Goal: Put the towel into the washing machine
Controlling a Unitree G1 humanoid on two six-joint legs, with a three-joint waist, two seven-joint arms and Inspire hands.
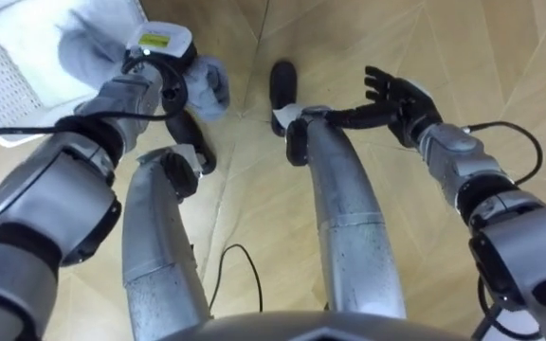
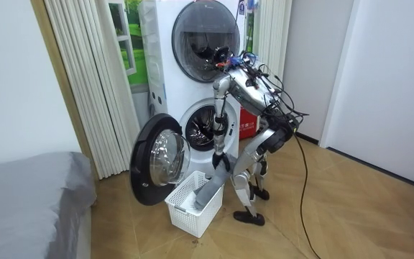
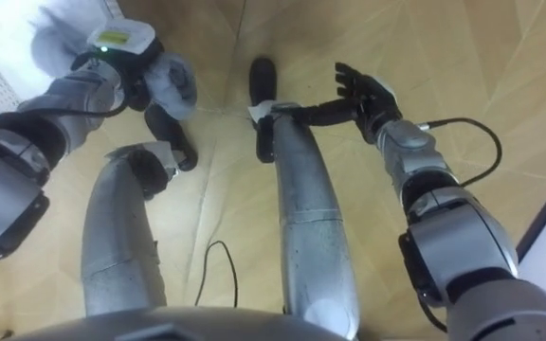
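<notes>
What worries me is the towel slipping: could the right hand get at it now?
Probably yes: the right hand is open and empty, with only floor between it and the towel gripped by the left hand.

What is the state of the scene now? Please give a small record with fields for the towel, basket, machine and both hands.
towel: grey cloth towel, gripped by the left hand, lower end in the basket
basket: white perforated plastic laundry basket, on the wooden floor by the machine
machine: white front-loading washing machine, round door swung open
left hand: curled round the towel
right hand: open, empty, over the floor
robot: stands bent forward over the basket
progress: towel not yet in the drum
</notes>
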